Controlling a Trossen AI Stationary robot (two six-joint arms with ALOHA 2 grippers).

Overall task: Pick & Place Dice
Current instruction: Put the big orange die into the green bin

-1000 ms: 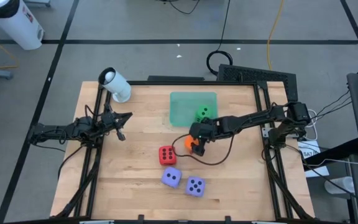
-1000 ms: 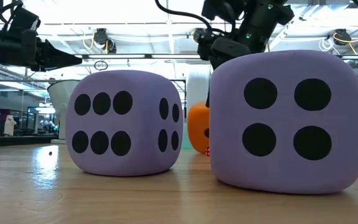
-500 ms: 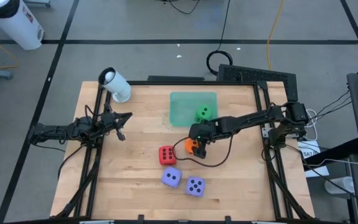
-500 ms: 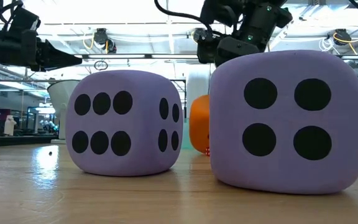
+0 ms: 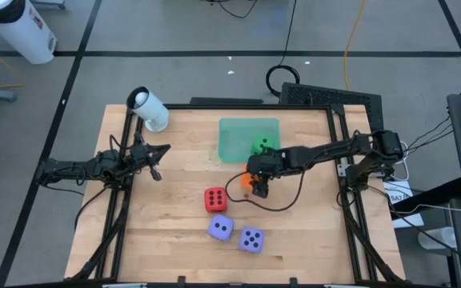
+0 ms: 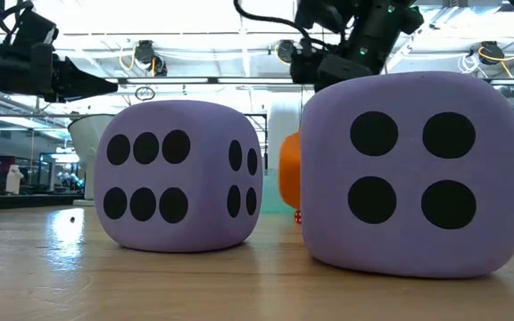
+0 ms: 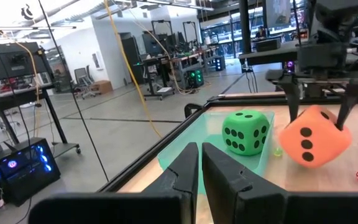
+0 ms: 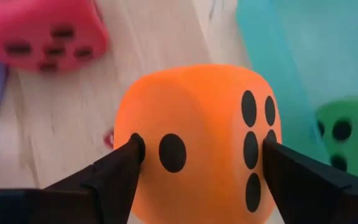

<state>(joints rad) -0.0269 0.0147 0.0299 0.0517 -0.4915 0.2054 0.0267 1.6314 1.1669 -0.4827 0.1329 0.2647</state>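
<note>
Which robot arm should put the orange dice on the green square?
The right one. The right gripper already holds the orange die, lifted just beside the green square. The left gripper waits shut at the table's left edge.

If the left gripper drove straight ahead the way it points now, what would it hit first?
Most likely the green die on the green square, seen just past the shut left gripper. The orange die, held by the right gripper, sits slightly aside; depth is unclear.

No readable words, labels or numbers show anywhere in these views.
</note>
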